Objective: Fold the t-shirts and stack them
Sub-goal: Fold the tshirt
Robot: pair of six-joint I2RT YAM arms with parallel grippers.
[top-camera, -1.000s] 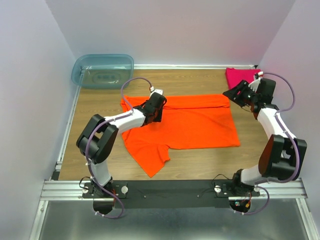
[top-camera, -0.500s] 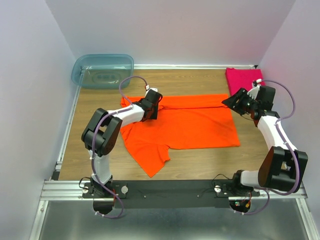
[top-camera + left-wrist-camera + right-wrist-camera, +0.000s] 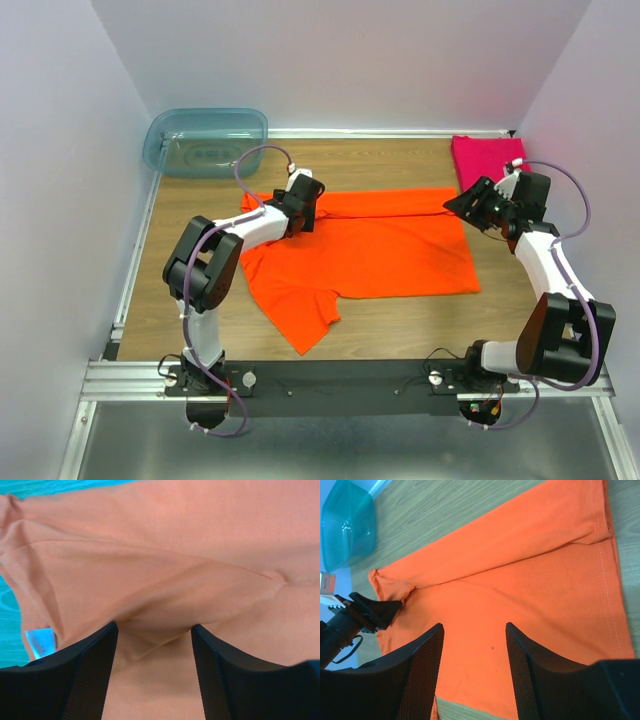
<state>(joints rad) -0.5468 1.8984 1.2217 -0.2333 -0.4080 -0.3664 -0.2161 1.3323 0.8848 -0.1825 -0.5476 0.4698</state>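
Across the middle of the worktop [image 3: 390, 165] the orange t-shirt [image 3: 400, 250] lies spread out. Its far edge is turned over into a long band, and one sleeve trails toward the near left. The magenta t-shirt [image 3: 483, 155] sits folded square in the far right corner, and a blue-green tub [image 3: 205, 140] stands in the far left corner. The left gripper [image 3: 155, 630] is low on the far left end of the orange shirt, jaws apart, with a loose ridge of cloth lying between the fingers [image 3: 92, 675] but not pinched. The right gripper [image 3: 474, 630] hangs above the shirt's far right corner, jaws apart and holding nothing. The step in hand looks like an early lengthwise fold of the orange shirt, with stacking not yet begun. The next move probably calls for both grippers to take matching points along one long edge. They would need to lift together and carry that edge across evenly, so the trailing sleeve tucks in rather than bunching.
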